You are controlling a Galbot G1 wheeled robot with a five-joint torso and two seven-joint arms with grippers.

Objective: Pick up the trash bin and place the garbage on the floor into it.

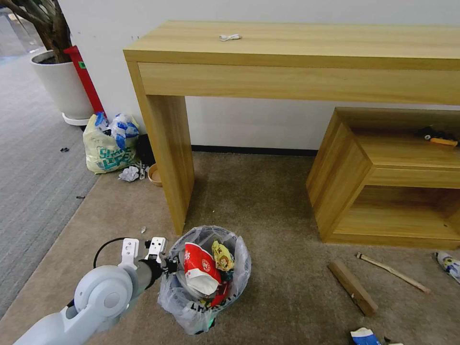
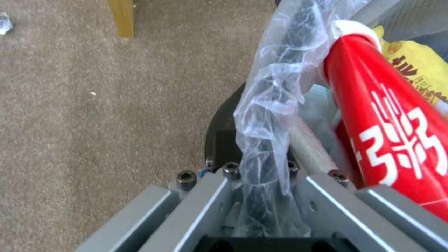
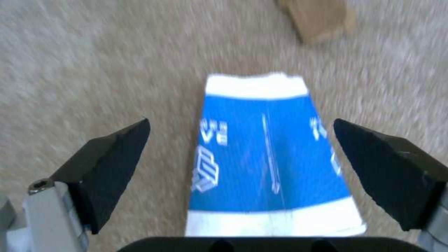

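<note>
The trash bin (image 1: 206,280) stood on the floor (image 1: 268,201) just in front of the desk leg (image 1: 170,158), its crinkly clear liner (image 2: 273,105) bunched over the rim and a red-and-white wrapper (image 1: 199,273) and a yellow packet (image 1: 223,256) already inside. The left gripper (image 1: 165,266) was clamped on the rim with the liner pinched between its fingers; judged from that, the bin was light and stiff enough to carry by its edge, though the thin plastic looked slippery and could slide against the wall. Well to the right of the bin, a blue-and-white carton (image 3: 273,157) lay flat on the carpet, and the right gripper (image 3: 243,164) hovered over it with its jaws spread wide on either side, touching nothing. The carton looked light, soft and crushable, best taken across its narrow width. Beyond it lay a thick wooden block and a thin wooden stick (image 1: 393,272), both rigid.
</note>
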